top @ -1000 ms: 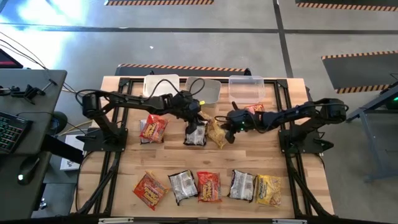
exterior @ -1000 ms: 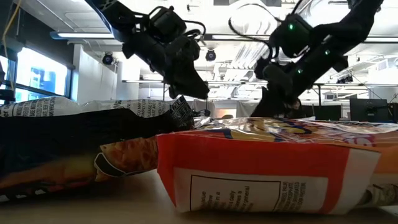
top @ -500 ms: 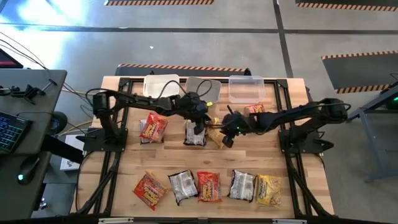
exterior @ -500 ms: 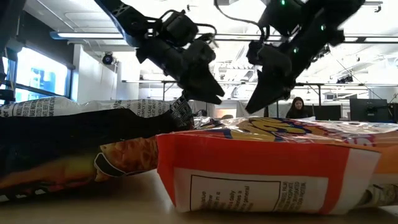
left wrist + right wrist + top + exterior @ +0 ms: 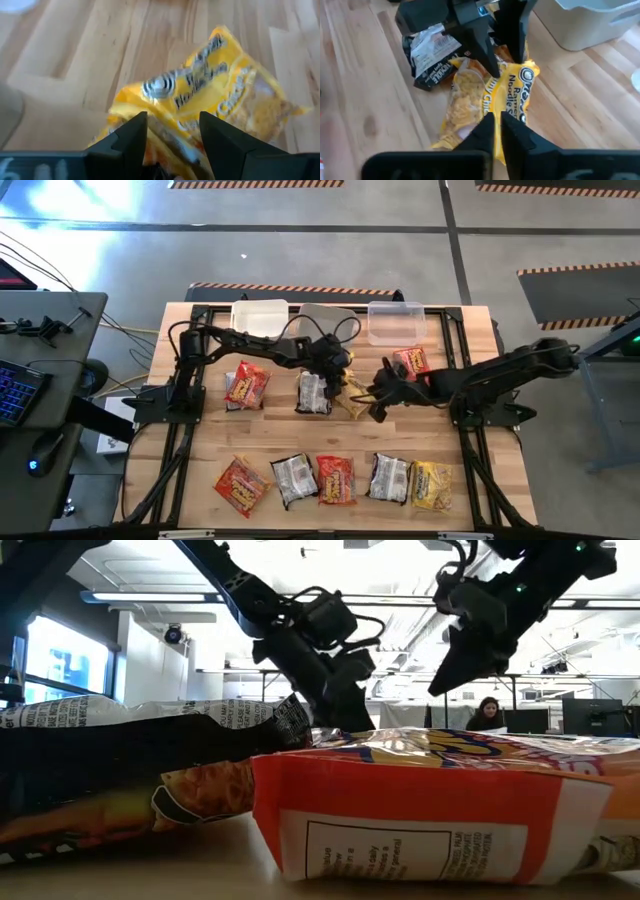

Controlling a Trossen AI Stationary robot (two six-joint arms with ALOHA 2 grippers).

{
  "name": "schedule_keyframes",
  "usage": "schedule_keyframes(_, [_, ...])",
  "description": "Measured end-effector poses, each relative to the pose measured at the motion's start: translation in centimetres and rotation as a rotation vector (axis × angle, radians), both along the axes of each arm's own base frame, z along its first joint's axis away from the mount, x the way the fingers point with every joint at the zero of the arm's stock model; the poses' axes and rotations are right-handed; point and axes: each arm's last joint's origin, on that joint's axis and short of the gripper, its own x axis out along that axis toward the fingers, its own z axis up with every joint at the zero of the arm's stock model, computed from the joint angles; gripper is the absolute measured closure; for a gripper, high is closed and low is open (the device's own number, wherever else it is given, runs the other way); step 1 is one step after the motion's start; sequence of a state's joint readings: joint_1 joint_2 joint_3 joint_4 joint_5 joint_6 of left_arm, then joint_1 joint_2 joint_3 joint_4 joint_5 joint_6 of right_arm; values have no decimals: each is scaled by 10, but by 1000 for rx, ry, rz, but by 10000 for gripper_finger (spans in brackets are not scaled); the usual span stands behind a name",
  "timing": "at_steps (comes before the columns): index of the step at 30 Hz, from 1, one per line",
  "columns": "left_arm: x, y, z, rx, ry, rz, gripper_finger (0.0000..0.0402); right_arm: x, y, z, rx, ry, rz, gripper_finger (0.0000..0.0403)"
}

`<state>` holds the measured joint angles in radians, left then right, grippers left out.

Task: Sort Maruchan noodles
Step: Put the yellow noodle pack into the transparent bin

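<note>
Your left tool [image 5: 167, 131] spread open astride the yellow packet [image 5: 210, 95] at surface centre, your right tool [image 5: 496, 129] closed, empty, at its three o'clock

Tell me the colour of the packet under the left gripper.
Yellow packet, with dark lettering; the left wrist view shows it best.

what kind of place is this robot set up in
Probably a robotics lab in an open office or workshop: a wooden table on a concrete floor with striped hazard tape, a desk with a keyboard beside it, and a person at monitors behind.
</note>
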<state>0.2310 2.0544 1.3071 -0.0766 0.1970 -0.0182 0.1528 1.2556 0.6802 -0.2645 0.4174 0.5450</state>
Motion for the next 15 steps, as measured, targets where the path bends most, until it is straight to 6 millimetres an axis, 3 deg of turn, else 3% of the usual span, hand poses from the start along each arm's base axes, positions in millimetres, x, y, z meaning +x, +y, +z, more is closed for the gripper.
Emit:
schedule_keyframes(6, [0, 0, -1, 57, 8, -63, 259, 1, -3, -1, 38, -12, -39, 302])
schedule_keyframes(15, [2, -9, -1, 156, -5, -193, 394, 1, -20, -7, 133, 10, -85, 182])
